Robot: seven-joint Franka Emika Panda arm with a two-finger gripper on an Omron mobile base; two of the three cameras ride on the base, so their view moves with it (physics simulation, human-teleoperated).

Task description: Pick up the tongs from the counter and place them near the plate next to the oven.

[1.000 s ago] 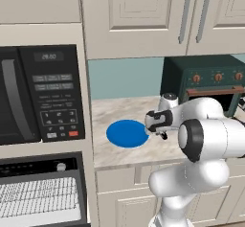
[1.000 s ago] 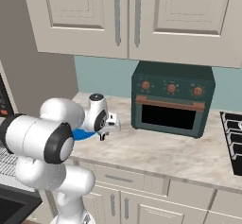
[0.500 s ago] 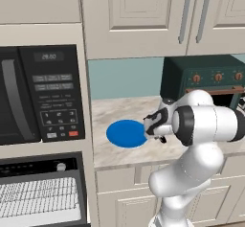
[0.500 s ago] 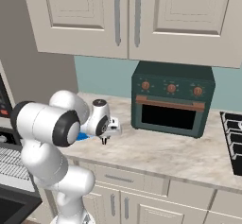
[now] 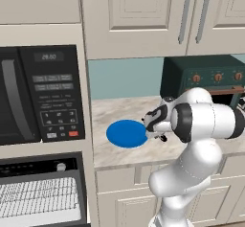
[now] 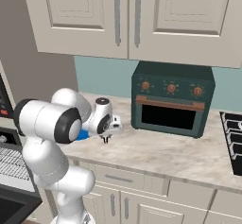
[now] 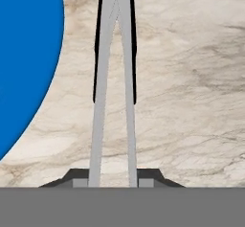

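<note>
The tongs [image 7: 114, 77] hang pinched in the jaws over the marbled desk [image 5: 124, 155], their two pale grey arms running up the hand view from between the dark fingertips [image 7: 76, 177] and meeting near the top edge, each arm edged with a black strip along its upper part. The desk here is a stone top on white cabinets, bounded on the left by a tall unit holding a black microwave [image 5: 36, 96], with a wall oven's wire rack [image 5: 38, 199] below it, and at the back by a pale blue wall under cream upper cabinets [image 6: 127, 20]. A dark green toaster oven [image 6: 171, 100] stands at the back of the desk to the right, and bare stone lies open in front of it up to the front edge, as far as a black stovetop [image 6: 232, 140] at the right. The blue plate [image 5: 127, 133] lies flat toward the left of the desk, apart from the front edge and from the toaster oven. The white arm reaches across from the right so that the gripper [image 5: 162, 136] sits just beside the plate's right rim, with the jaws clenched on the tongs. In the hand view the plate's curved edge [image 7: 28, 68] passes just beside the tongs with a strip of bare marble between them, and wide open stone on the other side.
</note>
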